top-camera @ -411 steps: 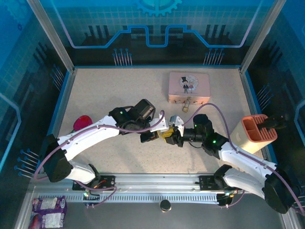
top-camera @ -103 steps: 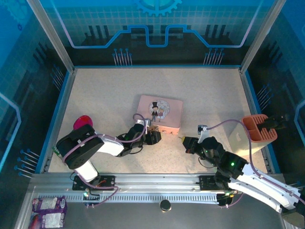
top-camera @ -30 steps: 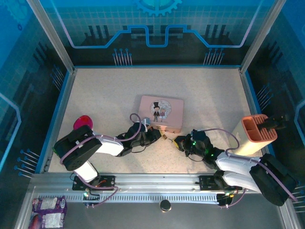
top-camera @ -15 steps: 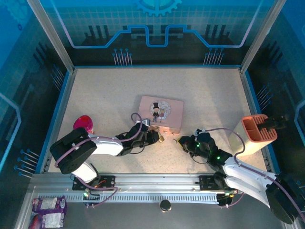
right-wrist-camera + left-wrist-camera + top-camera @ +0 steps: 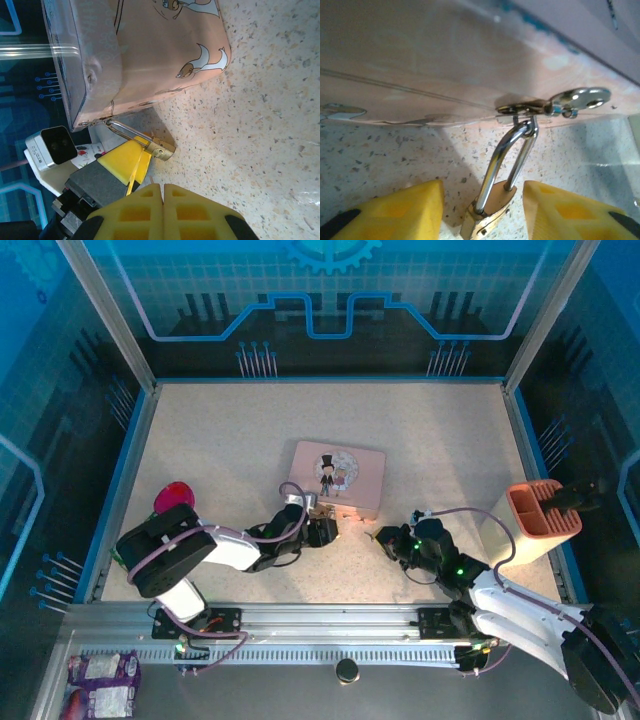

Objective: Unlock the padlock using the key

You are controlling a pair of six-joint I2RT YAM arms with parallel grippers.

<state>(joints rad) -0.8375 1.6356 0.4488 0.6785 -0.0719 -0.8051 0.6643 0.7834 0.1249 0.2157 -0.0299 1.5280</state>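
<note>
In the top view, the left gripper (image 5: 326, 531) lay at 6 o'clock of the pink tin (image 5: 337, 472). The right gripper (image 5: 381, 537) sat at 5 o'clock, having drawn back a little toward 3 o'clock within the last second.

In the left wrist view, the jaws had just parted. The yellow fingers (image 5: 395, 210) stood clear on either side of the padlock (image 5: 485, 225). It hung by its shackle (image 5: 512, 160) from the tin's hasp (image 5: 530, 106) at 12 o'clock, and both shackle legs still looked seated in the body.

In the right wrist view, the right gripper's pads were pressed together at 6 o'clock, with the padlock at 12 o'clock from them. I could not tell whether the key was pinched between the pads.

The lock was probably still fastened and now unsteadied, so it would likely need holding again before the key went in.
</note>
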